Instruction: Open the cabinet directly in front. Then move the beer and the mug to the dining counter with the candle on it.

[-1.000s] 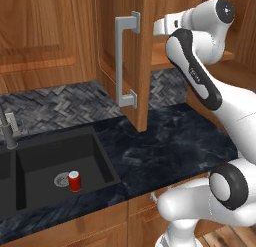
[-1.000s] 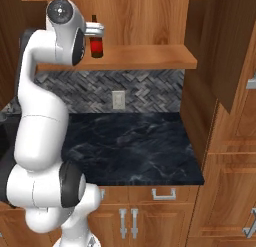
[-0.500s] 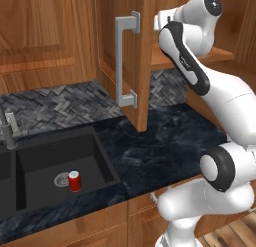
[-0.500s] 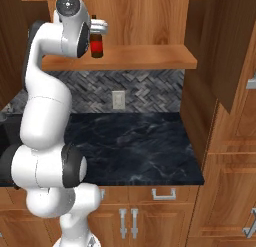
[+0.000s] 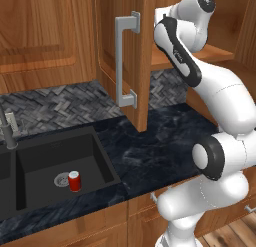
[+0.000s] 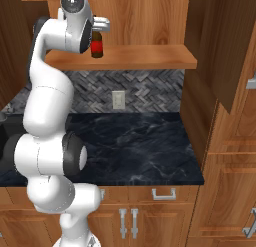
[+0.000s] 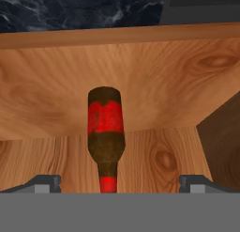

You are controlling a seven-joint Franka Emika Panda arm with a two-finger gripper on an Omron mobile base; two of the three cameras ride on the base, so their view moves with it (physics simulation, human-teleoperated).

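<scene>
The beer [image 7: 106, 132] stands on the wooden shelf [image 6: 150, 58] of the cabinet [image 5: 131, 51], and from my hand camera it lies midway between my two fingertips [image 7: 44, 181], neck nearest me, touching neither. My gripper [image 6: 101, 25] is spread as wide as it goes and holds nothing; from the right base camera it sits just above and beside the bottle's top. My arm rises from the base, bends at the elbow and reaches up into the open cabinet, whose door with its long silver handle [image 5: 125, 61] hangs over the dark marbled worktop [image 6: 135, 146]. A red can [image 5: 74, 181] stands in the black sink [image 5: 35, 161].
</scene>
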